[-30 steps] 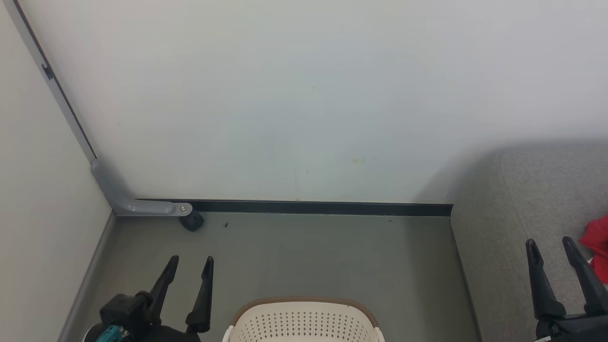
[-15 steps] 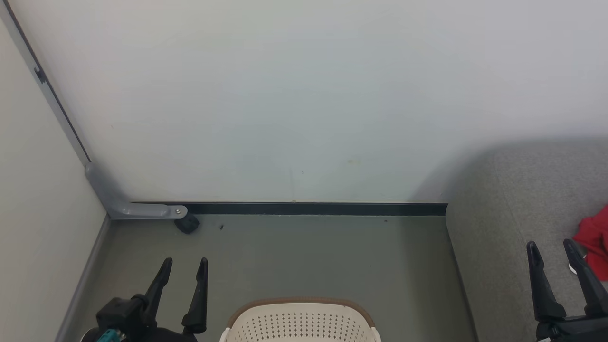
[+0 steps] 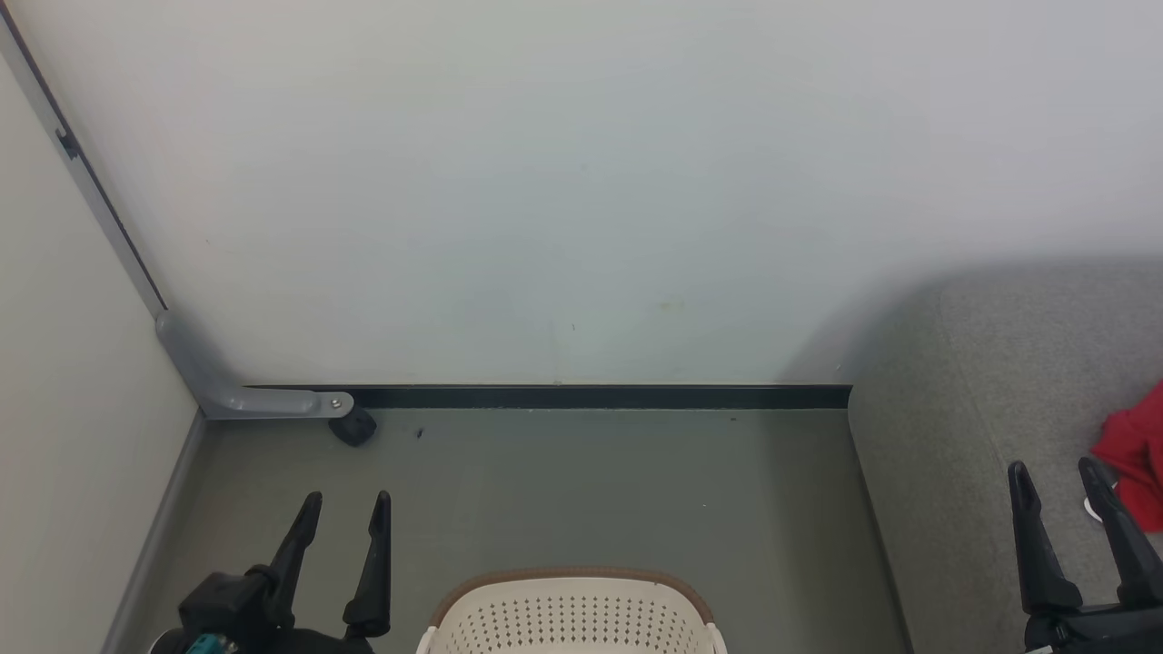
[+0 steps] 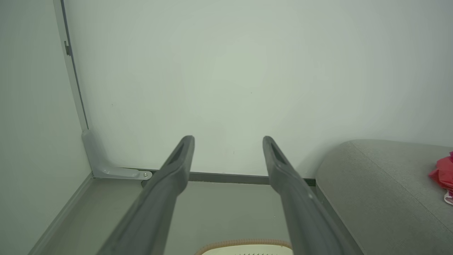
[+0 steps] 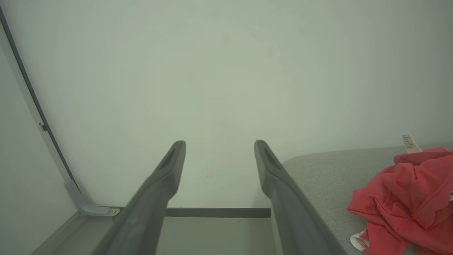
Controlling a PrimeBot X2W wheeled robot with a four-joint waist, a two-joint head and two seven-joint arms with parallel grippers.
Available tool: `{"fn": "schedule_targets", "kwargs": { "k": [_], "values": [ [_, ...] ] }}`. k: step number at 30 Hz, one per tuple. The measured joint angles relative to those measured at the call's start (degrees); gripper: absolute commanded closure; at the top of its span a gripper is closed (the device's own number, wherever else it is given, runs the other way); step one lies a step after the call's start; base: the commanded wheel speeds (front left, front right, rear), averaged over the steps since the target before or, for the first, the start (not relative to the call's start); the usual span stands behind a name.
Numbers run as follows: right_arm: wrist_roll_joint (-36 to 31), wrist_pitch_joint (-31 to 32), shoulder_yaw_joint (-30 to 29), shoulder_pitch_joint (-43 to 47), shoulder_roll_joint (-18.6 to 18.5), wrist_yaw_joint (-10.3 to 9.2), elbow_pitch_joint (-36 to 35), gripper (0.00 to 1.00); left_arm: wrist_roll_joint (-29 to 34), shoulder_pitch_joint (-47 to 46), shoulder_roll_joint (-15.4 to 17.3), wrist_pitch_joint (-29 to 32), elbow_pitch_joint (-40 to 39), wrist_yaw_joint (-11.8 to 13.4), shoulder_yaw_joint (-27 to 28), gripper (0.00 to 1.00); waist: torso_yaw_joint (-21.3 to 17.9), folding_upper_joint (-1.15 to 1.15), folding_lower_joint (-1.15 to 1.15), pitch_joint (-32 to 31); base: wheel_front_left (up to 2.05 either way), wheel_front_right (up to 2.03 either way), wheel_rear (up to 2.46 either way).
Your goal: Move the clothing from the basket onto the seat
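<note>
Only my head camera has drifted since 1 second ago: bright red fabric clothing (image 3: 1131,454) lies on the grey woven-fabric seat (image 3: 963,409) at 3 o'clock, my left gripper (image 3: 349,500) and right gripper (image 3: 1053,467) gape empty, and the cream-white perforated plastic basket (image 3: 572,575) at 6 o'clock hides its inside, so I can't judge what's left.

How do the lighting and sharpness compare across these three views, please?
Head view: sharp, evenly lit, a soft shadow on the wall beside the sofa seat. Left wrist view: hazy, left gripper looks soft. Right wrist view: greenish haze; red clothing looks washed out.
</note>
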Motion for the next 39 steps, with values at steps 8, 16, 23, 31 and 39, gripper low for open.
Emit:
{"fn": "schedule_targets", "kwargs": {
  "k": [8,16,23,31,39],
  "values": [
    [-0.81,0.00,-0.45,-0.05,0.65,0.56,0.48,0.00,0.54,0.01,-0.21,-0.01,-0.08,0.00,0.36,0.00,-0.21,0.00,0.00,0.04,0.00,0.00,0.00],
    [-0.87,0.00,-1.25,-0.07,1.52,0.83,2.67,0.00,1.09,0.01,-0.53,-0.01,-0.07,0.43,0.51,0.00,-0.38,0.00,0.00,-0.01,0.00,0.00,0.00],
    [-0.86,0.01,-1.20,-0.02,2.48,1.56,5.89,1.00,1.20,0.03,-0.89,0.00,0.19,0.42,0.46,1.00,-0.44,0.00,0.00,-0.05,0.00,0.00,0.00],
    [-0.45,0.57,0.09,2.66,6.37,1.52,10.01,1.00,0.49,4.10,-2.48,0.55,3.88,0.37,-0.44,1.00,-0.45,0.00,0.00,-0.05,0.00,0.00,0.00],
    [4.85,2.32,-1.31,2.36,7.08,1.57,10.27,1.00,-3.91,4.10,-3.16,2.18,3.86,-0.68,1.94,1.00,-0.44,0.00,0.00,-0.03,0.00,0.00,0.00]
  ]
}}
